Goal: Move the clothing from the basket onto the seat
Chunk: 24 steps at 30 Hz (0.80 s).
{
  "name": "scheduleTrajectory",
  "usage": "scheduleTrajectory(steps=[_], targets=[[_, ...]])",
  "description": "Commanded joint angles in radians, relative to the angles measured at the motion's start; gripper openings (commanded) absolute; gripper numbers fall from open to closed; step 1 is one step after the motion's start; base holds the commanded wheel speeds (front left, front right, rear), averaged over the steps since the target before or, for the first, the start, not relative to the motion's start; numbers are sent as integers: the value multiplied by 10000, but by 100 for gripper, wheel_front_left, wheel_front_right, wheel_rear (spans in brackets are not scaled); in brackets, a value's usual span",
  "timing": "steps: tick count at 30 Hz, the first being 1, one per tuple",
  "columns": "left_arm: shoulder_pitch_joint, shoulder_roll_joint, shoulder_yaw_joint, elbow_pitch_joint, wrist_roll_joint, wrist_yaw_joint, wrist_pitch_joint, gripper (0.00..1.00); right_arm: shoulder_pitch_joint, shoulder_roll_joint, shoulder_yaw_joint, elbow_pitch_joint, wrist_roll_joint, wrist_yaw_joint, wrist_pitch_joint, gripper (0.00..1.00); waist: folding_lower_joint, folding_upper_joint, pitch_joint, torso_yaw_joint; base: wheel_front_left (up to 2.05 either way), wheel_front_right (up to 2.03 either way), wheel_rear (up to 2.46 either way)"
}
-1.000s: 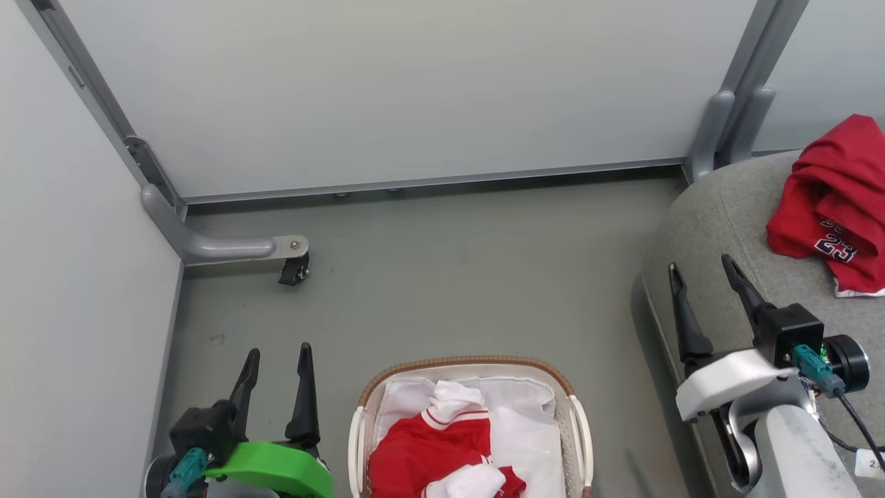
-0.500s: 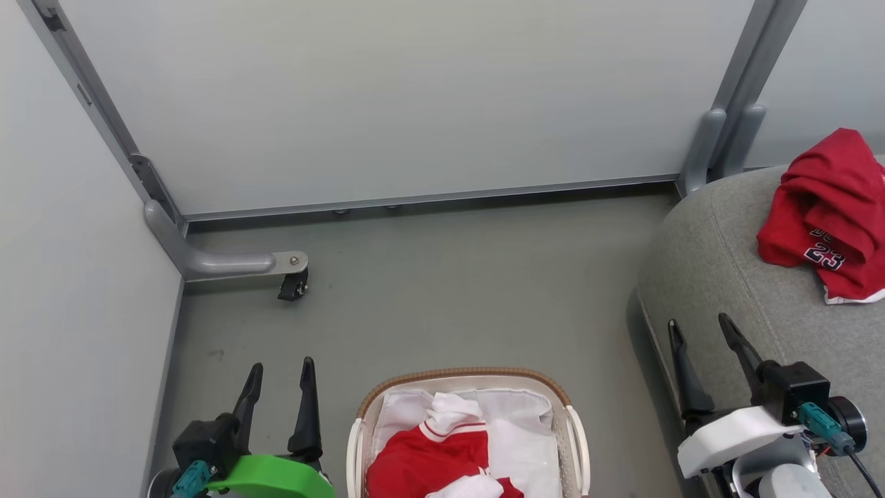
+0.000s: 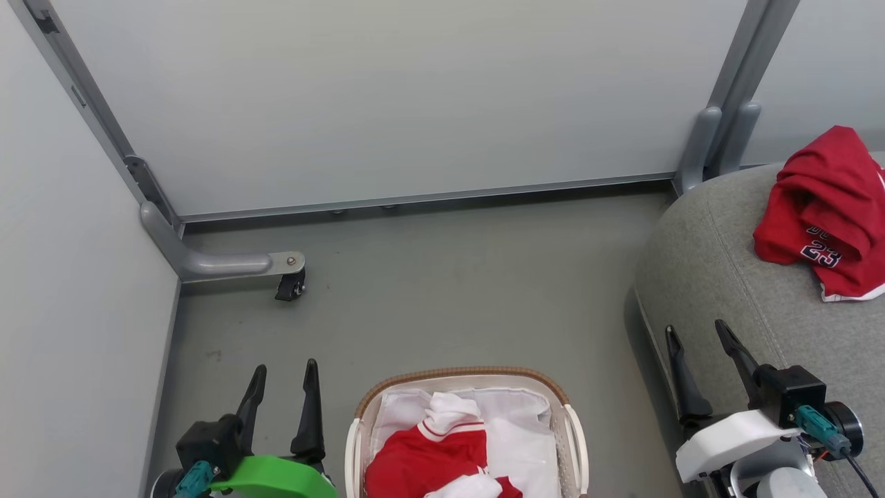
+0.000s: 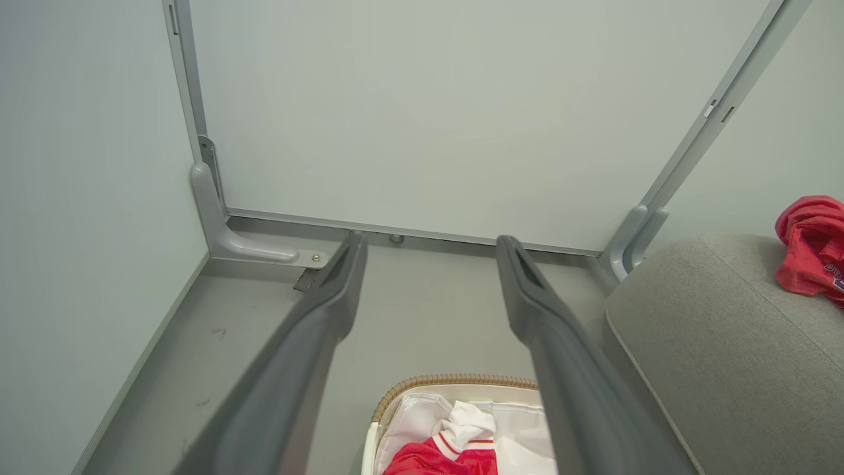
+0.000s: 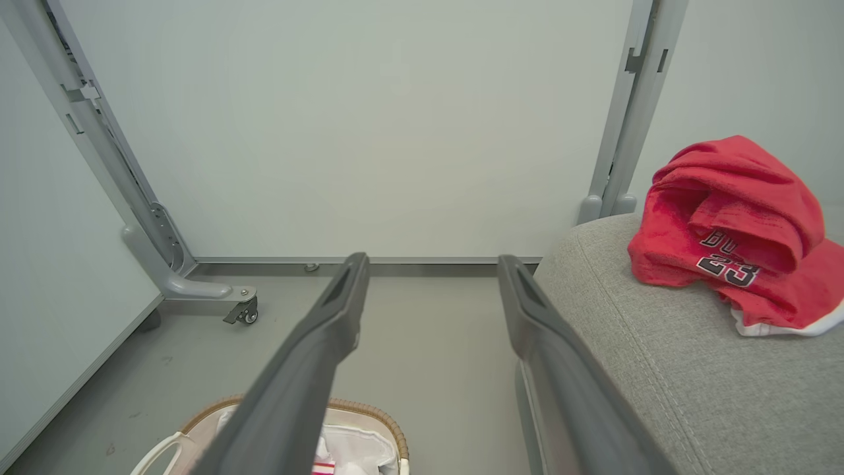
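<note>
Jaws released on left gripper and right gripper; nothing held.
One red garment printed "23" was found crumpled on the grey seat, well apart from the basket. A second, red-and-white garment was noted inside the basket, on its white liner. The left gripper was recorded over the floor just beside the basket, the right gripper at the seat's near edge.

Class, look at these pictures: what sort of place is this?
Probably a mock living-room corner in a test bay: pale partition panels with a castor foot, a grey sofa, a laundry basket on bare floor.
</note>
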Motion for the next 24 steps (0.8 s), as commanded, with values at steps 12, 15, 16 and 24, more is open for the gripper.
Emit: scheduleTrajectory(steps=[12,15,16,24], targets=[[-179,13,8,39,73,-56,6,100,-128,-32,-61,37,27,-14,-25,100,1,0,56,58,0,0,0],[-188,13,-16,27,73,-38,6,100,-143,-32,-56,43,28,-14,-25,100,1,0,72,51,0,0,0],[-198,13,-30,25,85,-33,6,100,-141,-32,-59,49,36,-14,-25,100,1,0,79,48,0,0,0],[-420,15,-378,99,412,-119,6,100,-202,-33,-194,10,26,-14,-25,100,1,0,224,19,0,0,0]])
